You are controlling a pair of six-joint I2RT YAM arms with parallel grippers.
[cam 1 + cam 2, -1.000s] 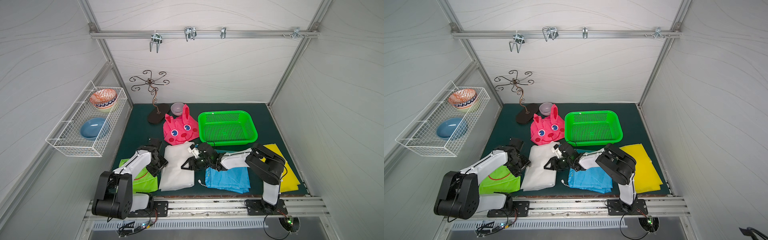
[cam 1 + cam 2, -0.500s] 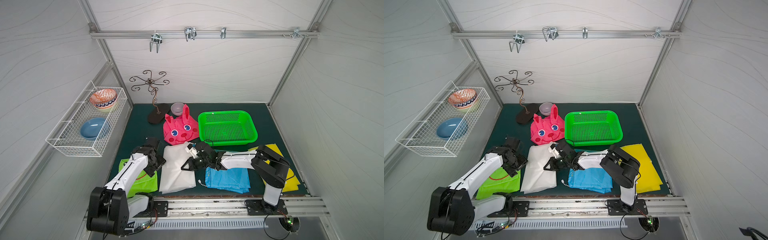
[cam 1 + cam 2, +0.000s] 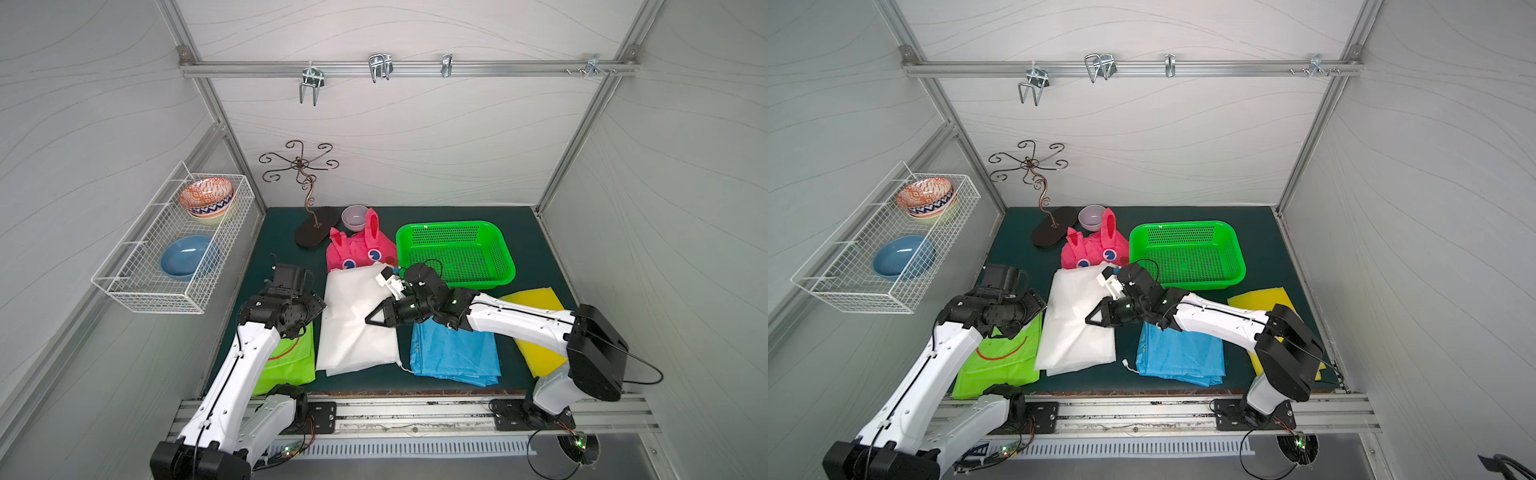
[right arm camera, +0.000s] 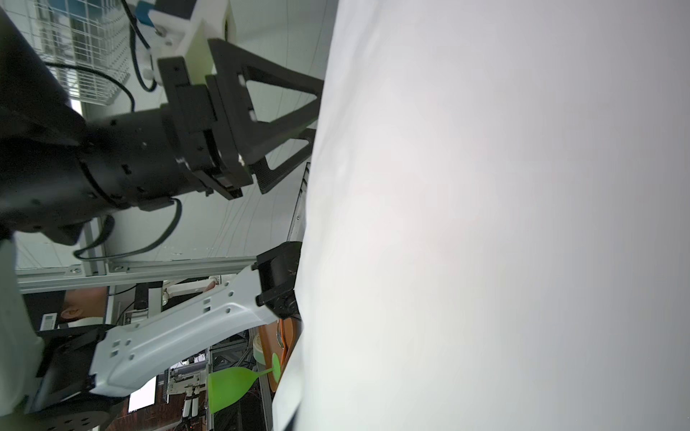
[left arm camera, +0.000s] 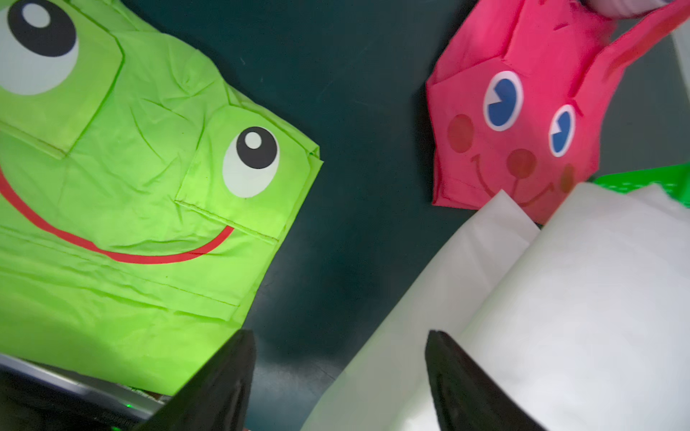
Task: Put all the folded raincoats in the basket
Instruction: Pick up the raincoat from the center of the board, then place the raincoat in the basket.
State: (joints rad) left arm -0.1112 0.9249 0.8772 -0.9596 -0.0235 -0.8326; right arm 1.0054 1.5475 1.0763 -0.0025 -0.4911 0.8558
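Note:
A white folded raincoat [image 3: 353, 332] [image 3: 1071, 332] is held up off the dark mat in both top views. Its right edge is raised where my right gripper [image 3: 371, 321] [image 3: 1091, 320] is shut on it. In the right wrist view the white raincoat [image 4: 485, 224] fills most of the picture and hides my own jaws. My left gripper [image 5: 339, 354] [image 4: 317, 110] hangs open over the raincoat's [image 5: 560, 298] left edge, one finger above the green raincoat and one above the white fabric. The bright green basket [image 3: 505, 257] [image 3: 1237, 257] stands empty behind the right arm.
Other folded raincoats surround the white one: green frog [image 3: 286, 357], pink bunny [image 3: 357, 253], blue [image 3: 453, 353], yellow [image 3: 536, 316]. A metal stand [image 3: 311, 224] and a purple bowl [image 3: 354, 217] stand at the back. A white wire rack [image 3: 166, 257] with bowls hangs on the left wall.
My right gripper has closed on the white raincoat's right edge. The left arm has risen beside the raincoat's left edge and its jaws have opened wider.

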